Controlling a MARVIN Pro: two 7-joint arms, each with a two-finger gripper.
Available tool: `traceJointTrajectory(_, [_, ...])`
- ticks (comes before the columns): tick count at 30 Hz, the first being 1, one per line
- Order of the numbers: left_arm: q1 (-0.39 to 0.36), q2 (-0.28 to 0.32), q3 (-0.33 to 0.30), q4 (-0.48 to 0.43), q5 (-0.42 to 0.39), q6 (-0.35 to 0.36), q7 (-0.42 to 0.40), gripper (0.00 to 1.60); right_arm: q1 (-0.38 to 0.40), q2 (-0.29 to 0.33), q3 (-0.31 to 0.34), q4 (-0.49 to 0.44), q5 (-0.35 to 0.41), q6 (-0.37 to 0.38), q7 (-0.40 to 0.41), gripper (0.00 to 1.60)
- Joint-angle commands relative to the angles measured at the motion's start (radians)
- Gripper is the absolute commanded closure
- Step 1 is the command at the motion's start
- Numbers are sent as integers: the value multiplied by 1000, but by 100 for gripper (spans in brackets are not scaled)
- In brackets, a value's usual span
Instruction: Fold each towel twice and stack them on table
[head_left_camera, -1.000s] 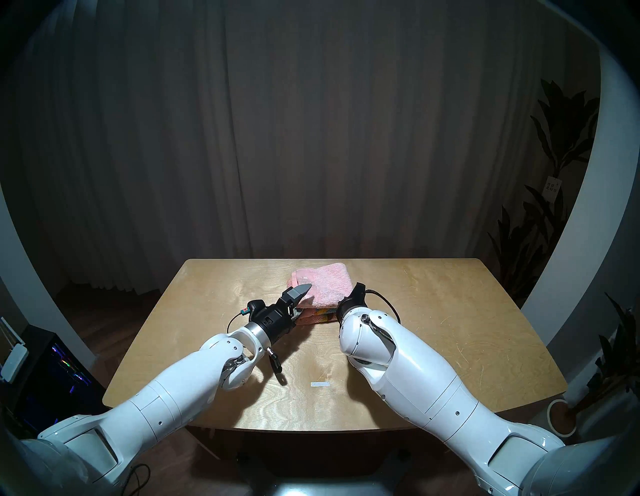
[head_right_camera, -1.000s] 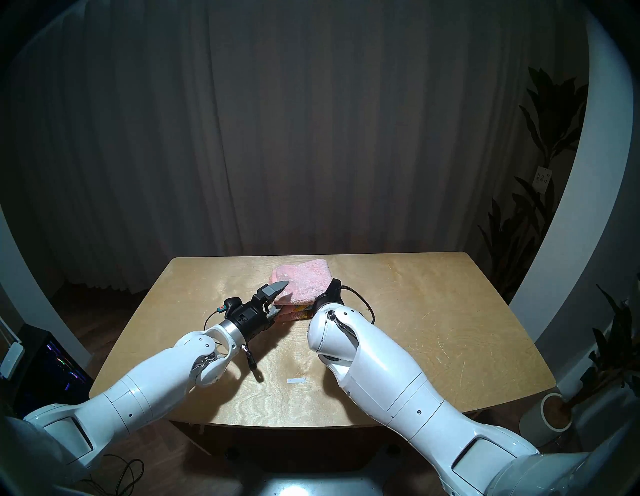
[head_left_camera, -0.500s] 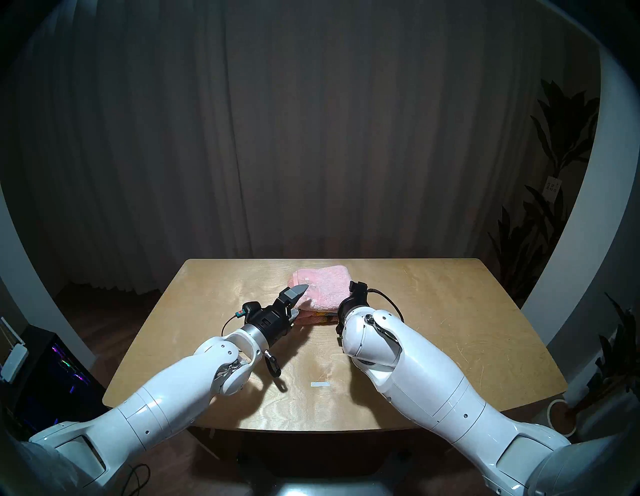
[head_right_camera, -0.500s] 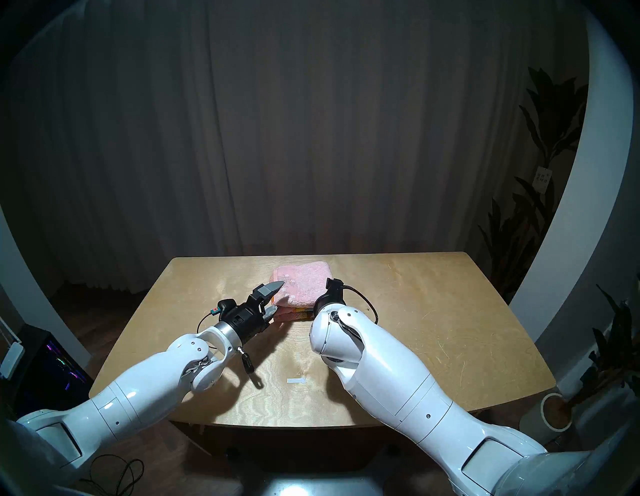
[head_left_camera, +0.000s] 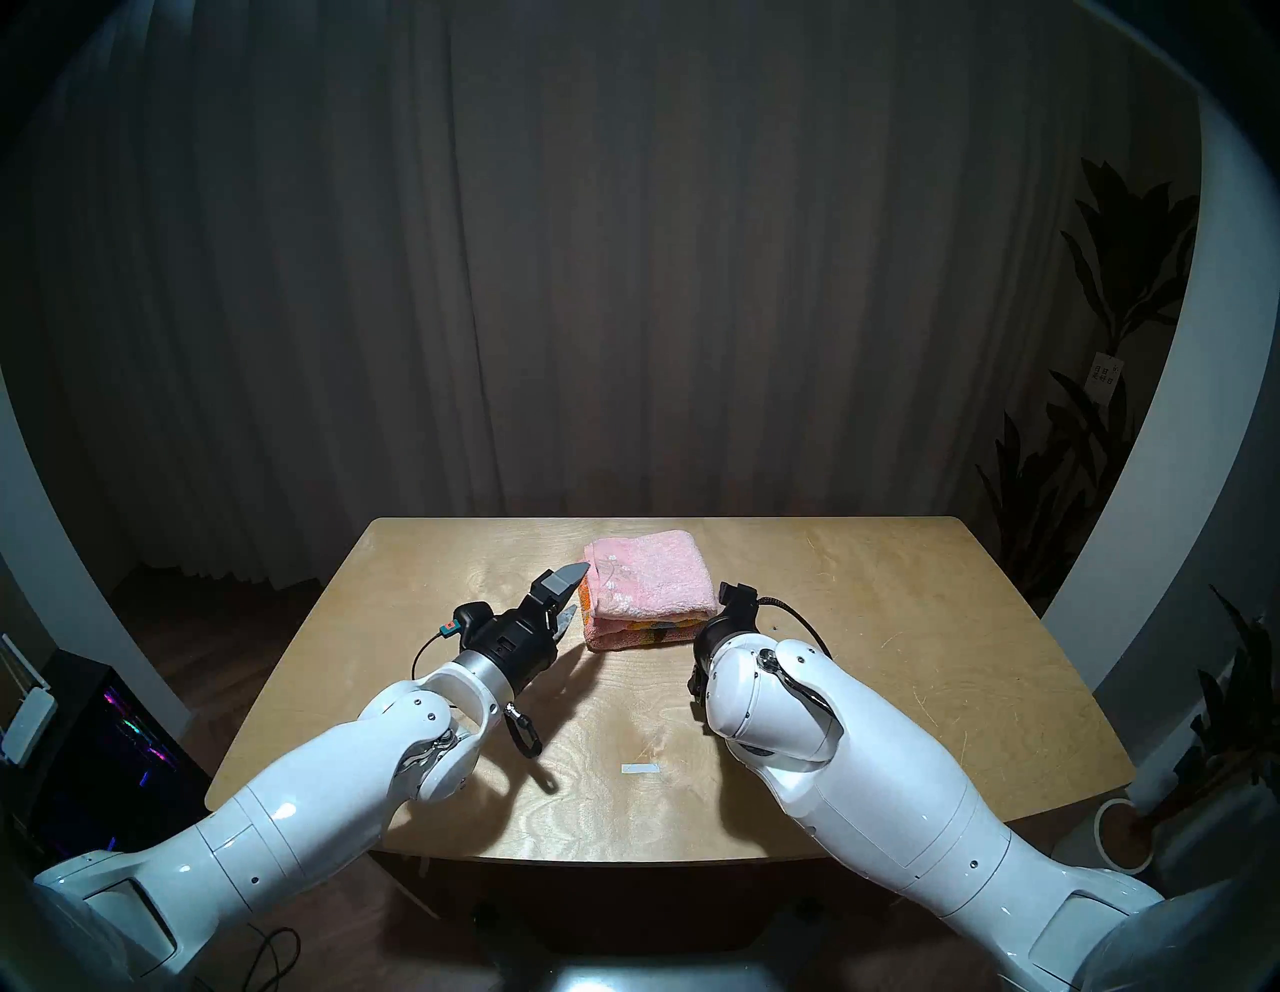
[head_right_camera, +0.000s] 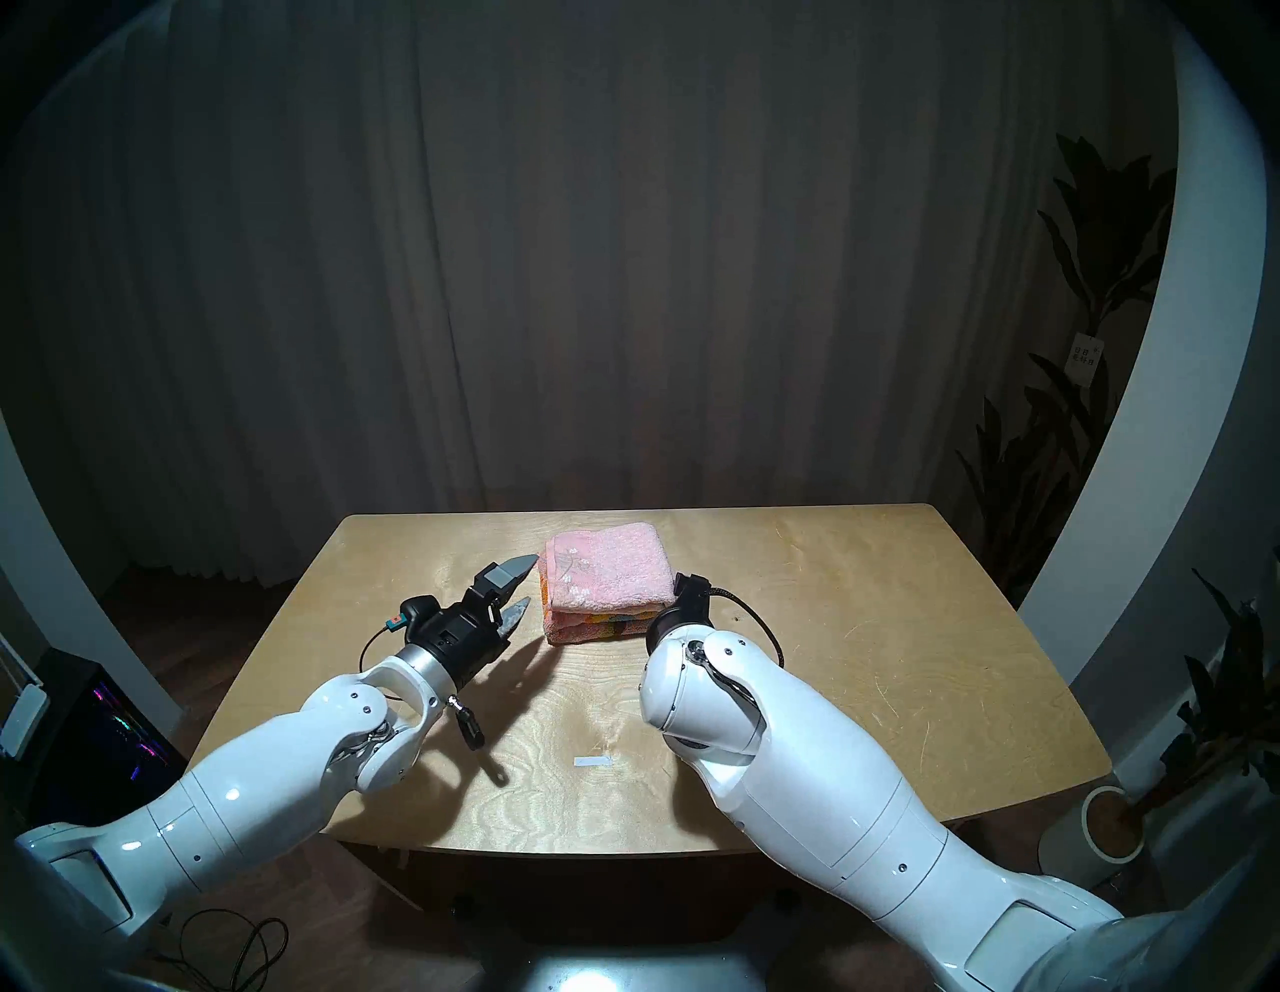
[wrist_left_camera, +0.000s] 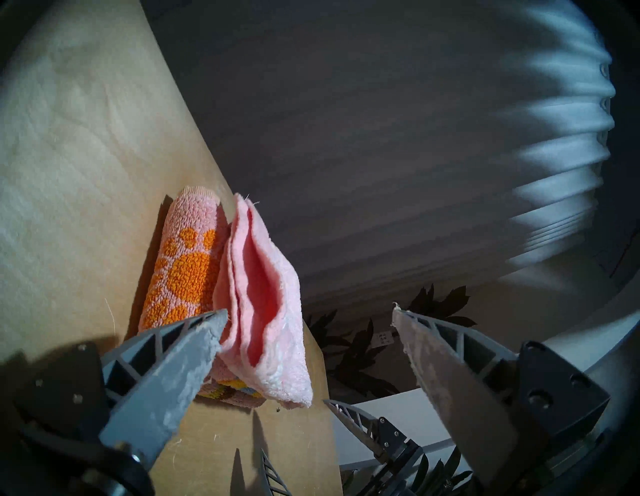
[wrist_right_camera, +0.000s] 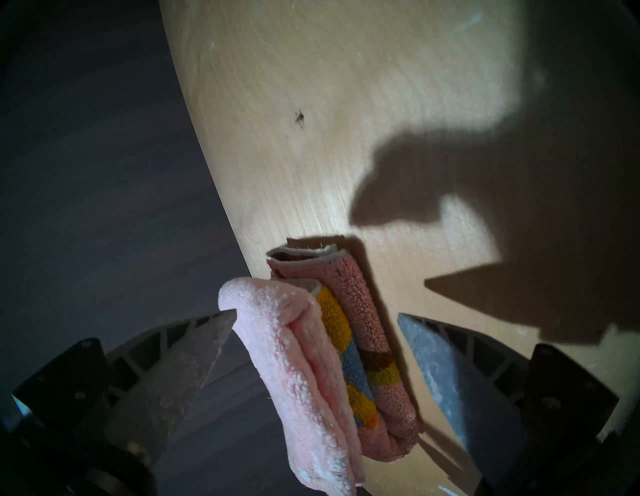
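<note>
The folded pale pink terry towel lies stacked on the folded sunflower-patterned towel, mid-counter. Both grippers, left and right, flank this stack, fingers spread, empty. Soft, light, floppy cloth: pinch folded edges.

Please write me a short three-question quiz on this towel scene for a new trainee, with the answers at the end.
1. True or false: the plain pink towel lies on top of the sunflower towel.
2. Multiple choice: what is the left gripper holding? A) the plain pink towel B) the sunflower towel C) nothing
3. Fill in: the stack sits on the table nearer its ____ edge, as seen from the robot.

Key
1. True: both are folded, pink above, sunflower below.
2. C: its jaws are apart beside the stack's left end. The right gripper is likewise open at the other end.
3. Far.
</note>
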Motion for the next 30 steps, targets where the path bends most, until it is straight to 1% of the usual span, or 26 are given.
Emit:
traceJointTrajectory(1, [4,101,-43,-52,86,-71,-37,0,3,103,70,-122,-46,-33,31,0])
traceJointTrajectory(2, [1,113,-45,-51,104,-78,-36,0,9,117,78,-124,-57,-28,37,0])
traceJointTrajectory(3, [1,113,-45,-51,104,-78,-36,0,9,117,78,-124,-57,-28,37,0])
traceJointTrajectory(4, [6,132,-57,-59,123,-96,-40,0,4,131,105,-143,-89,-21,42,0])
traceJointTrajectory(5, [6,142,-59,-60,138,-104,-39,0,4,150,113,-150,-95,-15,44,0])
traceJointTrajectory(7, [9,153,-63,-61,158,-117,-40,0,10,185,122,-145,-126,7,47,0])
traceJointTrajectory(8, [9,153,-63,-61,158,-117,-40,0,10,185,122,-145,-126,7,47,0])
traceJointTrajectory(10, [10,164,-62,-59,184,-125,-37,0,19,212,138,-124,-171,50,53,0])
traceJointTrajectory(11, [10,164,-62,-59,184,-125,-37,0,19,212,138,-124,-171,50,53,0])
traceJointTrajectory(12, [11,169,-59,-60,201,-133,-34,0,24,243,145,-112,-200,83,53,0])
traceJointTrajectory(13, [11,172,-57,-59,211,-136,-33,0,25,238,154,-101,-215,98,57,0])
traceJointTrajectory(14, [10,175,-55,-57,222,-139,-31,0,29,258,152,-94,-227,113,58,0])
traceJointTrajectory(15, [10,175,-55,-57,222,-139,-31,0,29,258,152,-94,-227,113,58,0])
traceJointTrajectory(16, [8,180,-53,-54,241,-147,-24,0,35,272,156,-78,-258,142,60,0])
traceJointTrajectory(18, [4,187,-50,-45,266,-153,-17,0,42,325,145,-70,-278,195,64,0])
traceJointTrajectory(19, [3,190,-48,-42,278,-157,-13,0,46,298,150,-56,-297,184,66,0])
traceJointTrajectory(20, [1,192,-46,-37,288,-159,-6,0,51,329,140,-55,-308,221,68,0])
traceJointTrajectory(23, [-4,201,-42,-27,327,-169,6,0,64,370,120,-40,-348,281,78,0])
traceJointTrajectory(24, [-6,202,-41,-23,337,-172,12,0,67,376,115,-34,-361,293,80,0])
traceJointTrajectory(25, [-8,205,-39,-20,353,-176,19,0,72,399,106,-31,-374,323,83,0])
traceJointTrajectory(26, [-10,208,-36,-15,370,-181,28,0,77,380,105,-21,-391,310,87,0])
traceJointTrajectory(27, [-12,208,-34,-11,385,-184,38,0,81,419,93,-20,-399,355,88,0])
traceJointTrajectory(29, [-13,210,-32,-6,399,-188,46,0,86,420,89,-13,-409,362,91,0])
traceJointTrajectory(30, [-16,211,-29,-2,416,-192,55,0,92,447,80,-12,-418,393,95,0])
